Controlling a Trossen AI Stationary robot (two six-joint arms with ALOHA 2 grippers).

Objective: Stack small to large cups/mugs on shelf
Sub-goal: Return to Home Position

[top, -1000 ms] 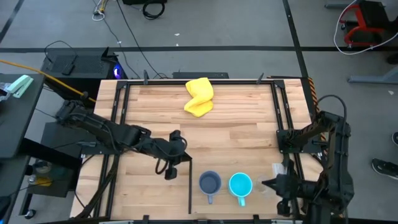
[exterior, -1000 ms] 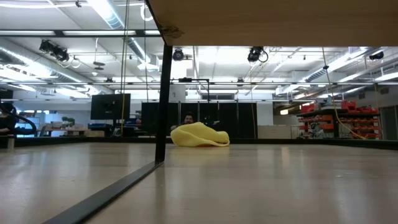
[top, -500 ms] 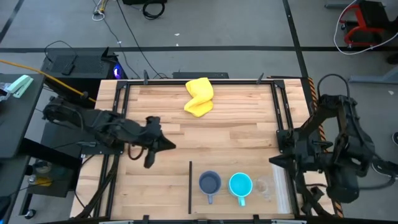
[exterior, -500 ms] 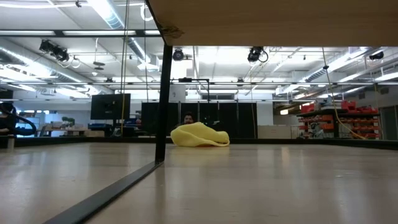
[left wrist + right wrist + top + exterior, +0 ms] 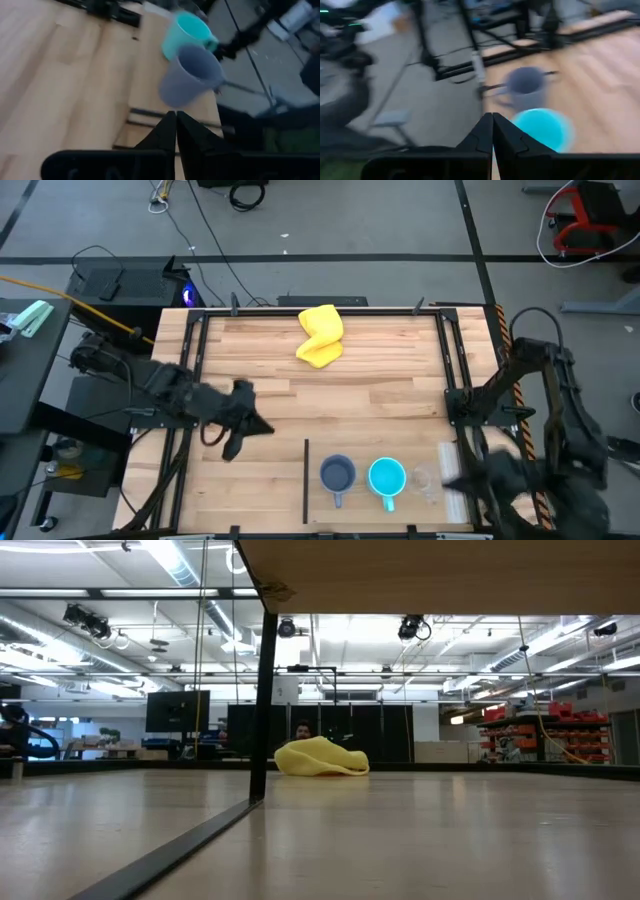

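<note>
Judging the step in hand: both arms go to rest, the placing looks done.

- Table point(image 5: 380, 400) read as a clock face from above, 12 at the far edge.
- Near 5–6 o'clock, on the shelf point(image 5: 450, 570), three vessels stand upright in one row, not nested: grey-blue mug point(image 5: 338, 474) nearest 6, cyan mug point(image 5: 386, 477) beside it with a small gap, clear cup point(image 5: 423, 478) just beside the cyan one toward 4.
- Yellow cloth point(image 5: 320, 335) lies at 12 o'clock, well apart from the row.
- Left gripper point(image 5: 176, 120): at roughly 8 o'clock, fingers pressed together, nothing between them. Both mugs are ahead of it in its wrist view, apart from the fingertips.
- Right gripper point(image 5: 493, 120): above the table's right part near 4 o'clock, fingers likewise closed and empty, close to the clear cup's end of the row.

How to do it well (judgement):
- Right arm is the risk. Its path should lead away from the clear cup, toward 3 o'clock and up. The light cup would tip at a brush.
- Left arm: lift before swinging toward 9 o'clock, so the forearm clears the shelf post point(image 5: 305, 480).
- Keep both grippers closed, which gives the narrowest profile.
- No sweep across 12 o'clock, so the cloth cannot snag.
</note>
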